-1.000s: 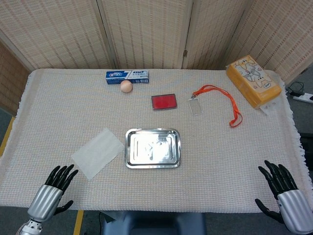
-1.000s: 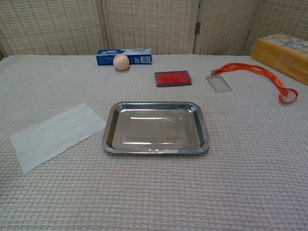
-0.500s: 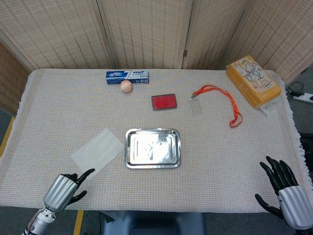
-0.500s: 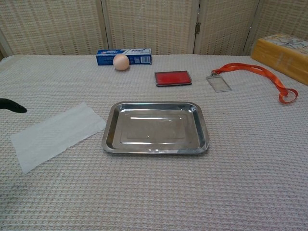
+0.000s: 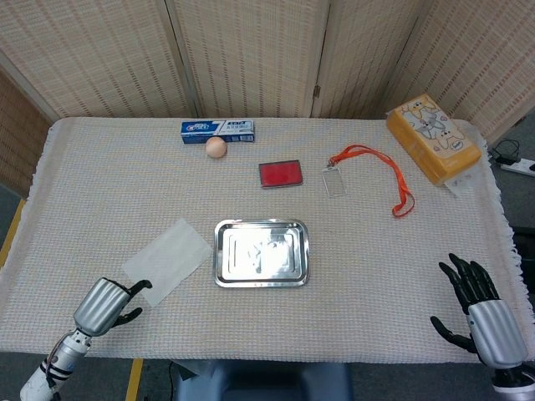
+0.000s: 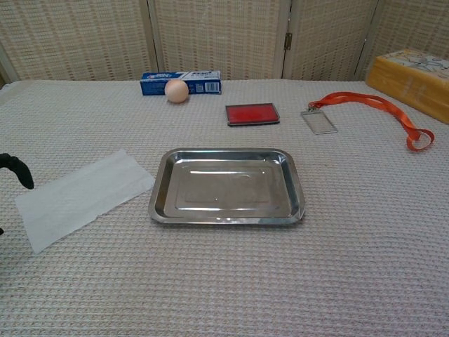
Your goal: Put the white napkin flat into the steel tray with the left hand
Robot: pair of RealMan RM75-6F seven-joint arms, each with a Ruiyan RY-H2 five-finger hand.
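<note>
My left robot hand [image 5: 107, 304] has crept closer to the flat white paper napkin [image 5: 167, 261], fingers curled, holding nothing. The napkin lies on the worktop [image 5: 376, 251] just left of the rectangular steel tray [image 5: 261, 252]. My right robot hand [image 5: 478, 311] hovers spread, empty.

Your tray [image 5: 261, 252] sits mid-table [image 5: 376, 276], with the napkin [image 5: 167, 260] just to its left, not touching. Your left hand [image 5: 107, 306] is at the near edge right by the napkin's near corner — hovering above, not touching it. Right hand [image 5: 480, 315] is way off at the near right corner. Behind the tray you've got the flat case [image 5: 280, 173], with the badge holder [image 5: 333, 181] and lanyard [image 5: 384, 178] to its right. Far back left, the egg [image 5: 216, 147] sits right in front of the toothpaste box [image 5: 217, 129] — the tissue pack [image 5: 432, 137] is at the far right corner.
</note>
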